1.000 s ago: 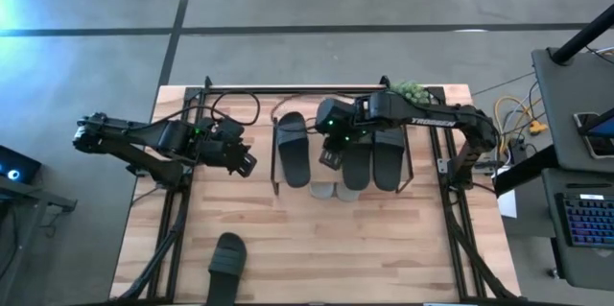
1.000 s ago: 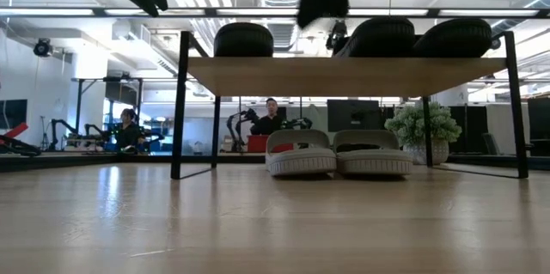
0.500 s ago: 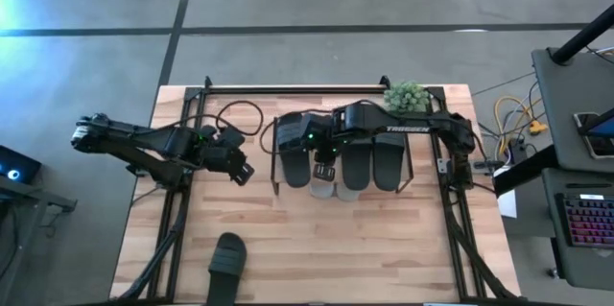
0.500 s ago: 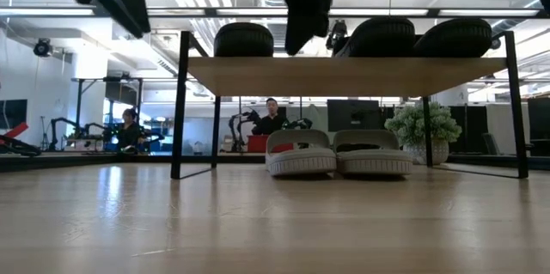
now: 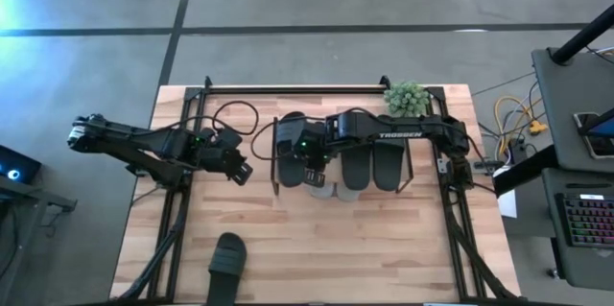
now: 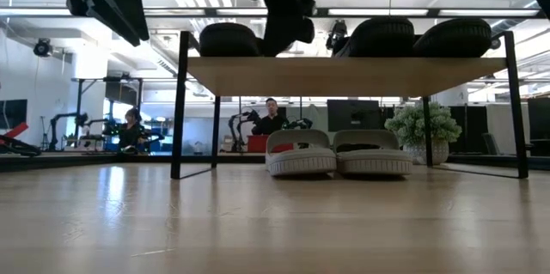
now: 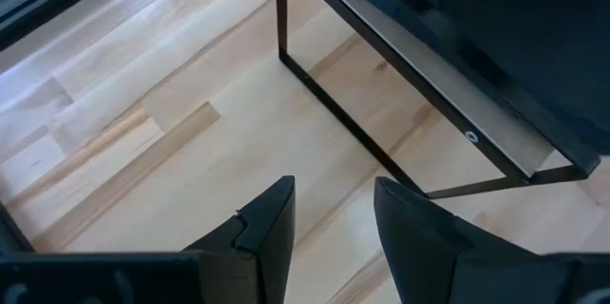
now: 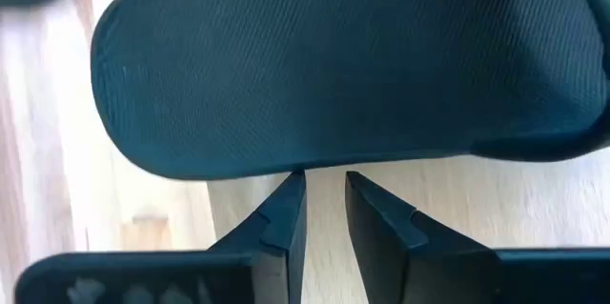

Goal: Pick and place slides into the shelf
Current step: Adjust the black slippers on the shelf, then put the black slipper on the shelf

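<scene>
The right gripper (image 5: 312, 159) hovers over the shelf (image 6: 344, 75), its fingers (image 8: 281, 218) narrowly apart and empty, tips against the edge of a black slide (image 8: 343, 66) lying on the top board. A careless nudge could push that slide off. The left gripper (image 5: 240, 169) waits beside the shelf, fingers apart; one black slide (image 5: 226, 266) lies on the desk (image 5: 384, 248).

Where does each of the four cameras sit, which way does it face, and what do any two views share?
High view: overhead, looking straight down; both arms, left end effector, right end effector over the shelf.
Low view: at tabletop height, looking level under the shelf at two grey slides; both arms hang from above.
Left wrist view: looks past its own open fingers at the tabletop and a shelf leg.
Right wrist view: looks past its own fingers at a black slide.
Shared: high and low views both show the shelf.
</scene>
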